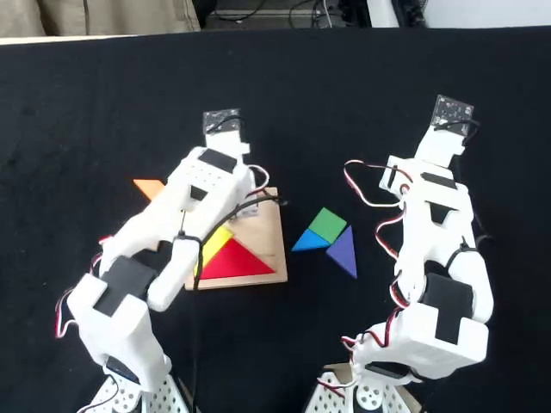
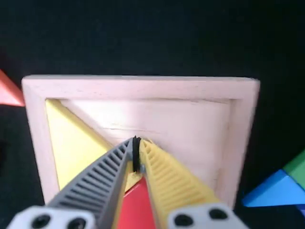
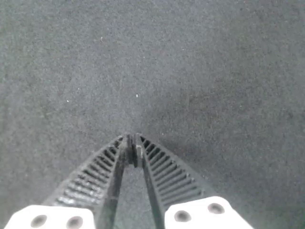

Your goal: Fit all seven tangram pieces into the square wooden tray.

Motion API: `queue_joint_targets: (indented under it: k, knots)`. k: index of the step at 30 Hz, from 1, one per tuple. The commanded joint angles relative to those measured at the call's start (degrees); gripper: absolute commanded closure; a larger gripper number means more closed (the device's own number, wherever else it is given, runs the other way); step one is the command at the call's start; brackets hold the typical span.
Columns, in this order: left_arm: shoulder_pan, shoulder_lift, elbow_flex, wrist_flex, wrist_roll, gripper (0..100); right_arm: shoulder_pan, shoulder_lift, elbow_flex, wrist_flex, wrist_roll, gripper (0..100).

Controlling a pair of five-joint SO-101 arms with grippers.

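Observation:
The square wooden tray lies left of the table's middle, its rim seen close in the left wrist view. In it lie a yellow triangle and a red triangle. My left gripper hangs shut and empty over the tray's bare floor, beside the yellow triangle's edge. An orange piece lies outside the tray, on the side away from the other arm. A green square, a blue triangle and a purple piece lie between the arms. My right gripper is shut over bare cloth.
Black cloth covers the whole table. The left arm stretches over the tray's far left corner and hides part of it. The right arm stands right of the loose pieces. Cables and a curtain show beyond the far edge.

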Motion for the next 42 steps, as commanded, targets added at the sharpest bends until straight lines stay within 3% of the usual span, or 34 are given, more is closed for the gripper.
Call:
queue_joint_targets:
  k: [1,11,23,28,32,38,42]
  knots:
    - [-0.66,-0.44,1.98,-0.7,-2.2,97,-1.58,-0.31,-4.0,-0.79,-0.44,98.5]
    - [-0.66,-2.99,3.03,-0.62,-4.92,97,-1.58,-0.31,-4.0,-0.79,-0.44,98.5]
    - [-2.77,-26.11,2.33,0.97,-5.54,97,-1.58,-0.31,-4.0,-0.79,-0.44,98.5]
    - [-8.75,-39.38,3.21,8.18,-24.35,97,-1.58,-0.31,-4.0,-0.79,-0.44,98.5]
    - [-18.24,-49.05,5.76,13.98,-33.23,97,-1.58,-0.31,-3.91,-0.79,-0.44,98.4]
    - [-29.93,-59.25,28.0,6.59,-44.57,97,-3.43,-0.31,-3.65,-0.79,-0.44,98.4]
    - [-35.56,-59.16,35.82,4.13,-46.42,96,-3.43,-0.22,-3.56,-0.7,-0.44,98.4]
